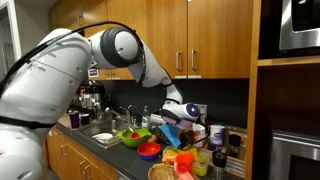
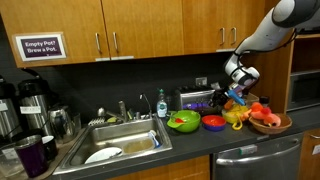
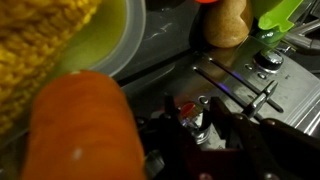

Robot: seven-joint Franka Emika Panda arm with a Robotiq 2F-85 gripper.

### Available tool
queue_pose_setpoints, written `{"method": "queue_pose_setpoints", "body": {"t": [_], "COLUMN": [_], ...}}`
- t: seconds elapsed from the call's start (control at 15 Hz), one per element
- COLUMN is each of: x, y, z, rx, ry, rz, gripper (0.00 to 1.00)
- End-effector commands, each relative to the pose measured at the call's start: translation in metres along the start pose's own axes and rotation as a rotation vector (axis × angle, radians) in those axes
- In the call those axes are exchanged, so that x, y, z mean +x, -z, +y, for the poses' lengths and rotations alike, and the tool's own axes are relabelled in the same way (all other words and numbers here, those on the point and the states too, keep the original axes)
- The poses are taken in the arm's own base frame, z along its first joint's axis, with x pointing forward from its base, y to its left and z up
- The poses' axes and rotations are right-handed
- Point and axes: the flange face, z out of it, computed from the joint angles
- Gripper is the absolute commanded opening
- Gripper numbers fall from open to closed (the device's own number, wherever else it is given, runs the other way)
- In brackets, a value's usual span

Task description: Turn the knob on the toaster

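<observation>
The toaster (image 3: 238, 72) fills the wrist view as a shiny silver face with slots and levers. Its small silver knob (image 3: 190, 112), marked with a red spot, sits between my two dark fingers. My gripper (image 3: 192, 118) is closed in on the knob from both sides. In both exterior views the gripper (image 1: 176, 108) (image 2: 237, 84) points down at the toaster (image 2: 200, 100) on the counter against the back wall. The knob is hidden there.
A green bowl (image 2: 183, 122) and a red bowl (image 2: 213, 122) stand in front of the toaster. A basket of toy food (image 2: 270, 122) is beside them. An orange carrot (image 3: 80, 125) and corn (image 3: 40, 40) crowd the wrist view. A sink (image 2: 120, 140) and a coffee machine (image 1: 92, 100) lie further along.
</observation>
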Motion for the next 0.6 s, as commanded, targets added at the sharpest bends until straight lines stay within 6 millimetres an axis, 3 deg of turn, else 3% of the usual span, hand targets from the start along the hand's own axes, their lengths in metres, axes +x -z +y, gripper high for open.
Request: {"method": "queue_pose_setpoints", "body": {"t": [0.0, 0.53], "x": [0.0111, 0.0098], "y": [0.0027, 0.0025], "z": [-0.0182, -0.0222], "rx": [0.074, 0.055], "ry": [0.032, 0.054], "rz": [0.023, -0.002], "gripper": [0.14, 0.14]}}
